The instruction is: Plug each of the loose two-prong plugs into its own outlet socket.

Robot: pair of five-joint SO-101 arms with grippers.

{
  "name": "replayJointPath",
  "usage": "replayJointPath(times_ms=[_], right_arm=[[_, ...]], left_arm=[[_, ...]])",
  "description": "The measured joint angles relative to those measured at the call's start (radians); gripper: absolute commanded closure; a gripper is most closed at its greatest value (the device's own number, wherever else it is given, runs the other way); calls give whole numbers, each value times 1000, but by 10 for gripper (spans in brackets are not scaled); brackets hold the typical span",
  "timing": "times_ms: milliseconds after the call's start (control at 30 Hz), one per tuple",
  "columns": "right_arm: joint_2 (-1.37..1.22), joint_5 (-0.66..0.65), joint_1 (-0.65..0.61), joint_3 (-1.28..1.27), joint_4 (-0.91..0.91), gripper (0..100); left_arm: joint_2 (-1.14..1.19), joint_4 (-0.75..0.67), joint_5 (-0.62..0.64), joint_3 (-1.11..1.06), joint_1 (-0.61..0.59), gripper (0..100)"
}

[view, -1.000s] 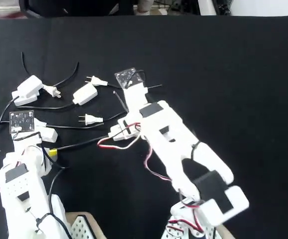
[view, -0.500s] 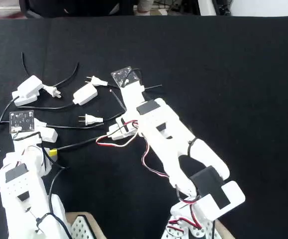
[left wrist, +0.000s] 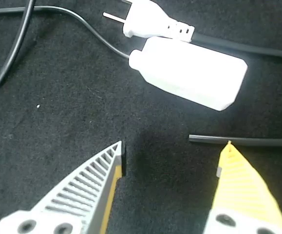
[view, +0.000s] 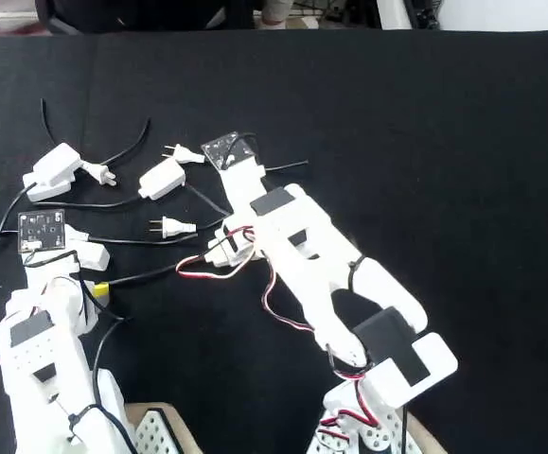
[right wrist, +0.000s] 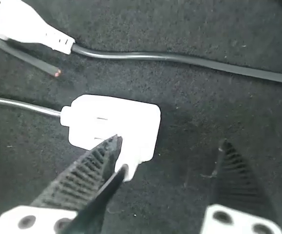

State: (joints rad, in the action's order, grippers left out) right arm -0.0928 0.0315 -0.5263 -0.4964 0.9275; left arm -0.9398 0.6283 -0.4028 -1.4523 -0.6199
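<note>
Your left gripper (left wrist: 170,165), low on the frame's left, hangs spread above the black cloth (view: 425,142); your right gripper (right wrist: 170,146) is spread too (one fingertip over a white socket (right wrist: 111,124)); beyond, upper left, a loose plug (view: 184,153) lies unplugged.

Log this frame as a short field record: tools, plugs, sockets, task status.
left tool: open, empty, over black cloth, short of a white socket block
right tool: open, empty, one finger in front of a second socket block
far plug: loose, prongs bare
near plug: in the second socket block, prongs hidden
status: one plug inserted, the other loose
</note>
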Motion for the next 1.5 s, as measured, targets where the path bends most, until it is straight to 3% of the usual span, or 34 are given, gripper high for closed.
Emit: replayJointPath(times_ms=[600,767,933,1000,1100,1200,1300,1500], right_arm=[[109,-2,-41,-58,40,702],[213,-3,-43,-60,166,702],[482,-43,-37,-60,368,711],[626,-100,17,-60,454,778],[859,-189,141,-60,585,985],[1076,-252,310,-72,655,948],[1243,-293,482,-158,660,987],[1320,-311,695,-502,446,986]], left_arm=[[0,0,0,0,0,690],[0,0,0,0,0,690],[0,0,0,0,0,690],[0,0,-6,0,3,690],[0,23,-55,2,46,690],[0,81,-77,37,129,690],[0,167,-92,120,244,690],[0,308,-143,292,503,688]])
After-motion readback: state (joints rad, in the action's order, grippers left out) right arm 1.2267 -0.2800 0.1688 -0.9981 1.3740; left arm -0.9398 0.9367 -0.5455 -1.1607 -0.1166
